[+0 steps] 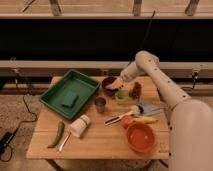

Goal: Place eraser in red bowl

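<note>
Camera view looks down on a wooden table [100, 146] crowded with small things, and the task looks barely begun. The red bowl [140, 138] sits at the front right corner, well apart from the arm, and as far as we can see it holds nothing. No eraser is in it yet.

The gripper [116, 85] hangs at the back of the table, at the right edge of the dark bowl [106, 82], reaching in from the right. Its fingers stand wide apart, and we see nothing clamped between them (something pale shows at the tips, but that may be the fingers themselves).

We cannot pick out the eraser for certain. It may lie in or just beside the dark bowl, under the gripper, which would fit where the arm is aimed. The other candidate is the small green block [70, 100] lying flat in the tray [77, 86] on the left, though to us that looks more like a sponge.

So we judge the step in hand to be the approach to the pick. Nearly everything is left: closing on the eraser, lifting it clear, carrying it forward over the clutter in the middle of the table, and letting it go over the red bowl.
</note>
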Motion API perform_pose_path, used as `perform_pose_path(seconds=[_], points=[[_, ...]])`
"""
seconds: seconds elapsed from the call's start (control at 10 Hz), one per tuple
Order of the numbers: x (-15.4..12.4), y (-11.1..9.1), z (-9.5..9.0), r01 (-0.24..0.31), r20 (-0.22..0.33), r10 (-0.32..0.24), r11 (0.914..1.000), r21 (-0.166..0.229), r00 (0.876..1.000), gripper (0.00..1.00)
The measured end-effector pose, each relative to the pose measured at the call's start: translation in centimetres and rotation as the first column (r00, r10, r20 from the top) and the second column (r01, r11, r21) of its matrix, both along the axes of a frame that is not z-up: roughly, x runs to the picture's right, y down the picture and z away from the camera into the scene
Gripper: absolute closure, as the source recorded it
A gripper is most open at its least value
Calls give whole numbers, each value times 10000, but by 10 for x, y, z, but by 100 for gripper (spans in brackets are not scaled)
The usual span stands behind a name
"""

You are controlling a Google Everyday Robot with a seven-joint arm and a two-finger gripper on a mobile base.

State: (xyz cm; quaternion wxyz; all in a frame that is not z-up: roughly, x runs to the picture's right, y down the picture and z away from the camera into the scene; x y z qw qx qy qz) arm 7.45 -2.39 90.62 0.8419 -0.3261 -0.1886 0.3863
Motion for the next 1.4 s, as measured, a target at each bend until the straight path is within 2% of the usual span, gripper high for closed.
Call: perform_pose_path(seconds=[0.4, 0.7, 0.8, 1.2, 1.4], points=[[4, 8, 13, -91, -260, 84, 9995, -297, 9996, 35], [7, 10, 17, -140, -383, 126, 9992, -380, 9992, 37], [7, 12, 18, -103, -463, 85, 9992, -398, 9989, 50], [8, 14, 17, -24, -630, 3, 9994, -336, 9980, 91], [14, 12, 11, -81, -724, 67, 9998, -191, 9974, 100]])
